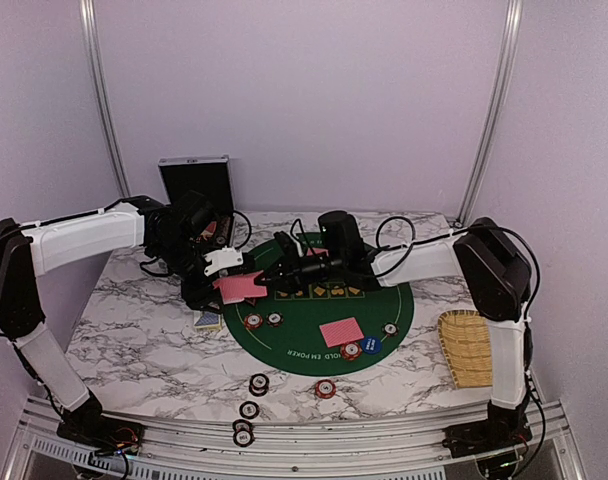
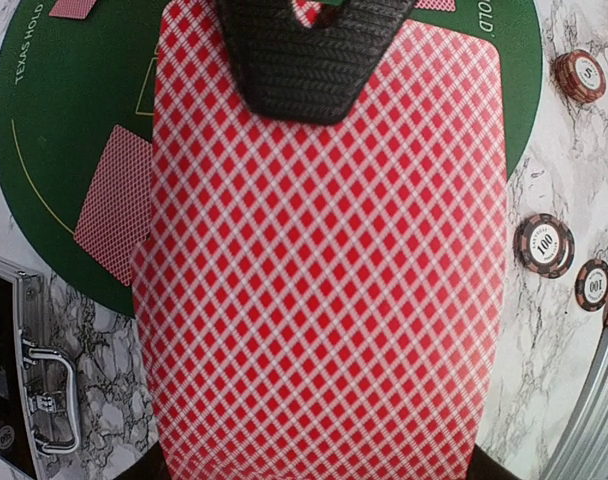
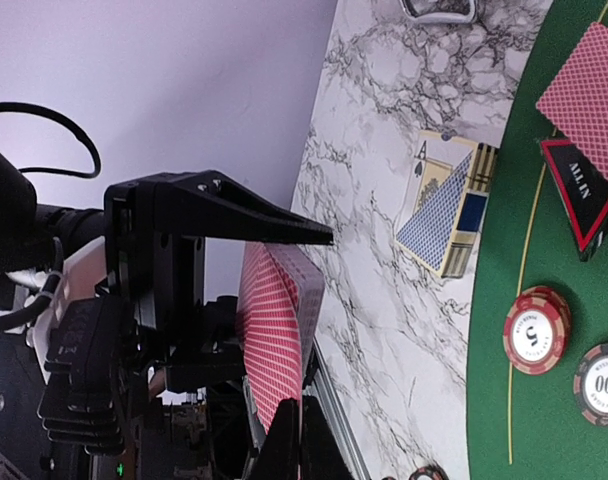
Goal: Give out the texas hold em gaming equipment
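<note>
nearest the arm bases, several striped poker chips lie loose on the marble counter. one of them sits just off the rim of the round green mat. on the mat's near part a single red-backed card lies face down. a blue button disc and an orange-red disc lie just beside it. the woven tray rests at the counter's right edge.

further in, two more chips lie on the mat's left side, near the triangular red-black marker. a blue card box lies on the marble at the mat's edge.

above that edge, the left jaws are clamped on a stack of playing cards, held off the counter with the red diamond backs facing the left wrist camera. the right jaws are closed on the stack's far end, and one ribbed black pad lies flat on the top card. how many cards they pinch cannot be told.

at the back left, the black case stands upright.
</note>
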Motion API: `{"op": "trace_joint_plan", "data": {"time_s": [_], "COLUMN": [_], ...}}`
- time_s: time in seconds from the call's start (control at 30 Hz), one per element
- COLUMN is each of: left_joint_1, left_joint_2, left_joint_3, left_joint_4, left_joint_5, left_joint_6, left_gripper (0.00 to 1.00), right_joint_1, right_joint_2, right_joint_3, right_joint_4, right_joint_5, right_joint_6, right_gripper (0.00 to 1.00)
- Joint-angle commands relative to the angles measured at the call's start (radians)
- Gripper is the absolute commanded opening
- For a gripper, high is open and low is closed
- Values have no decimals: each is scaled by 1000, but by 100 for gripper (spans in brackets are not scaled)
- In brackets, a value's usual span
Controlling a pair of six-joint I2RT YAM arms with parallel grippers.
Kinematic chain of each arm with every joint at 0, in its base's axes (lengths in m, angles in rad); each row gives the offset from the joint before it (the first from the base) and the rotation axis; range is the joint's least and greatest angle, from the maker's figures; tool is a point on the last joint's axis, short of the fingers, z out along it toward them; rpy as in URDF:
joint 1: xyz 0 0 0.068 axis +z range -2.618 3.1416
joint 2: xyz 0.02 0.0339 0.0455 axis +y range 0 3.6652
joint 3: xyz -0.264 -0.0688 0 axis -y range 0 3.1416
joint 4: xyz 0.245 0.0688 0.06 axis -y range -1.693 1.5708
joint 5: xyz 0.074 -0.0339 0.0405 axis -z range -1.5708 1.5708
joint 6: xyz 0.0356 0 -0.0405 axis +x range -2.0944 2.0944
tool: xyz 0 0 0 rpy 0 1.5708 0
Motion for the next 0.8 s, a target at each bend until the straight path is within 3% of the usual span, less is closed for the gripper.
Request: {"op": "trace_joint_plan", "data": {"time_s": [0.0,0.43,0.77], "left_joint_1": [4,37,37], "left_joint_2": [-17,-48,-74], "left_joint_3": [6,-8,-15], "left_joint_4": [-10,-14,-35], "left_joint_5": [-10,-10,-3], "left_joint_6": [8,11,8], "left_gripper": [0,0,0], "right_joint_1": [-21,-135,-152], "right_joint_2": [-39,-81,120], "right_joint_3": [18,-6,192], "right_joint_4": [-46,-98,-122], "right_joint_5": [-13,-19,19], "right_joint_6": [-30,-73,-42], "right_gripper": [0,0,0]}}
